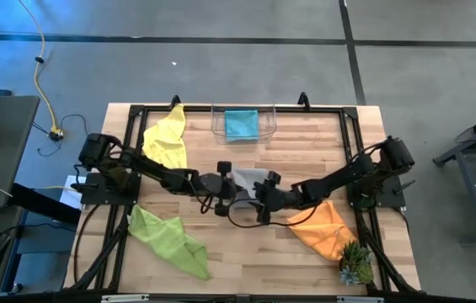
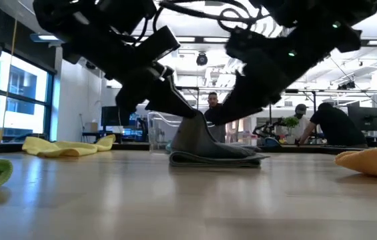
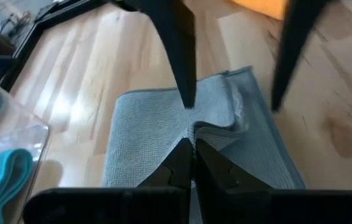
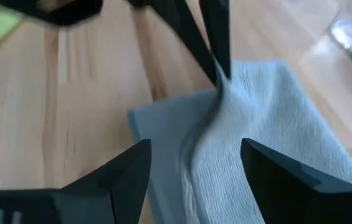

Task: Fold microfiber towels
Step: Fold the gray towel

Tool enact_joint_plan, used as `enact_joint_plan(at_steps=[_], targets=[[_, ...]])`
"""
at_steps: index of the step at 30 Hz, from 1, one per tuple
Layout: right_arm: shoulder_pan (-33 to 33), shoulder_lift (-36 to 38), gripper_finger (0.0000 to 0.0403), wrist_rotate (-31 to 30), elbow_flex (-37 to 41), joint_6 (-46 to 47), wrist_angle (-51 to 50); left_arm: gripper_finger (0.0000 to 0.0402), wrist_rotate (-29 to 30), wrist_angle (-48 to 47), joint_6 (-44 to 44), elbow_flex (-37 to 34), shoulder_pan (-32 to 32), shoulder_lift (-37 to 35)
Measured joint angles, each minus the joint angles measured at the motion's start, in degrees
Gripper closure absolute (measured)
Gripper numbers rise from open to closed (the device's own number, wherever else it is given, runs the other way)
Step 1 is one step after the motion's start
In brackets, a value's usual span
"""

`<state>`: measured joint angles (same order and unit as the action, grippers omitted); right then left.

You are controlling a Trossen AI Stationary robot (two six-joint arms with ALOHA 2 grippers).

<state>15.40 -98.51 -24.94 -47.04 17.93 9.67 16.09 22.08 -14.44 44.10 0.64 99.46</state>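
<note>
A grey towel (image 1: 251, 179) lies folded at the table's middle, with part of it drawn up into a peak (image 2: 193, 127). My left gripper (image 3: 192, 155) comes in from the left and is shut on that peak. My right gripper (image 4: 194, 146) comes from the right and stands open, its fingers on either side of the raised ridge; I see no touch. A yellow towel (image 1: 168, 139) lies far left, a lime green one (image 1: 166, 240) near left, and an orange one (image 1: 322, 225) near right. A teal towel (image 1: 241, 124) sits in the clear bin. My left gripper pinches a raised fold of the grey towel's top layer (image 3: 212, 129) between its two fingers. The fingers slant down from the table's left. The fold stands up as a peak below them, while the towel's folded lower layers (image 2: 218, 159) stay flat on the table.
The clear bin (image 1: 264, 128) stands at the far edge, and a small spiky plant (image 1: 355, 268) sits at the near right corner. A black frame (image 1: 128, 151) runs round the table. People stand in the room behind.
</note>
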Motion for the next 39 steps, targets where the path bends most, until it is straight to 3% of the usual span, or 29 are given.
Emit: enact_joint_plan(at_steps=[5, 13, 18, 26, 31, 34, 39], targets=[[-0.2, -3.8, 0.0162, -5.4, -3.7, 4.6, -1.9, 0.0401, 0.1, 0.0, 2.5, 0.5, -1.1, 0.0], [-0.2, -7.3, 0.0174, -6.6, -5.1, 10.6, -5.1, 0.0401, 0.4, 0.1, 2.5, 0.5, -1.1, 0.0], [0.2, -8.2, 0.0221, -6.8, -5.1, 11.8, -8.4, 0.0402, 1.2, 0.1, 3.0, 0.4, -1.5, -0.2], [1.0, -6.3, 0.0336, -10.2, -5.1, 11.7, -14.3, 0.0401, 1.2, -3.4, 3.3, 0.3, -1.8, -2.0], [0.8, -3.1, 0.039, -12.6, -5.1, 8.9, -17.6, 0.0401, -1.5, -3.7, 2.7, 0.3, -1.6, -2.1], [0.9, -1.5, 0.0399, -12.6, -5.1, 5.6, -19.5, 0.0401, -5.0, -3.9, 1.3, 0.3, -0.6, -2.1], [0.9, -0.7, 0.0394, -9.1, -5.1, 1.1, -20.5, 0.0401, -5.8, -6.4, -0.1, 0.3, 1.1, -2.1]])
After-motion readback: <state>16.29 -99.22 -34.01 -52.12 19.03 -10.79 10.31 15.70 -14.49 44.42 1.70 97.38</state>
